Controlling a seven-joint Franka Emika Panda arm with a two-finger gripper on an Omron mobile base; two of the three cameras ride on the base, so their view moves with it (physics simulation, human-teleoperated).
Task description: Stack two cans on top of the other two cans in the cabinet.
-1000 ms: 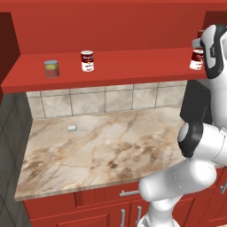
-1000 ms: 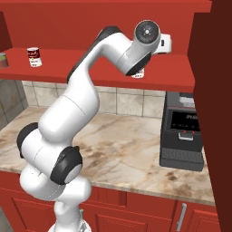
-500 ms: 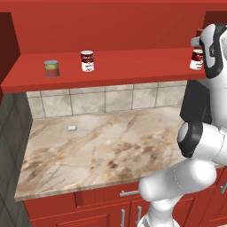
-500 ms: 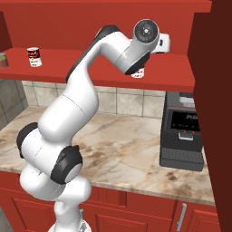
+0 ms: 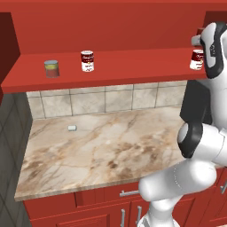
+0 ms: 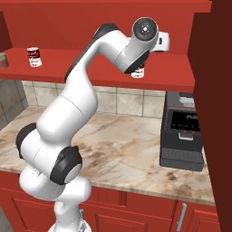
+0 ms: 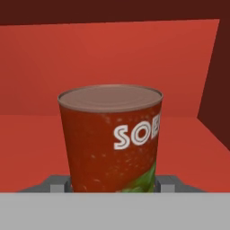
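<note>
In the left base view, the grey can [image 5: 51, 68] stands near the left end of the cabinet shelf [image 5: 133, 66], and a soup can [image 5: 87, 60] stands just beside it to the right. A second soup can [image 5: 196, 59] is near the right end, partly behind the arm. Below is a marble bench [image 5: 111, 146] with a tiled wall behind it.

In the right base view, the arm reaches up to the shelf, and the second soup can [image 6: 137, 71] shows under its wrist. A black appliance [image 6: 183, 136] stands at the right end of the bench.

In the hand view, the end effector [image 7: 112, 185] is clamped on a dark red can [image 7: 111, 139], low on its sides, with the can upright in the air above the shelf. I judge the can stiff, smooth and rather light; a grip at mid-height on the round wall should keep it from tilting.
</note>
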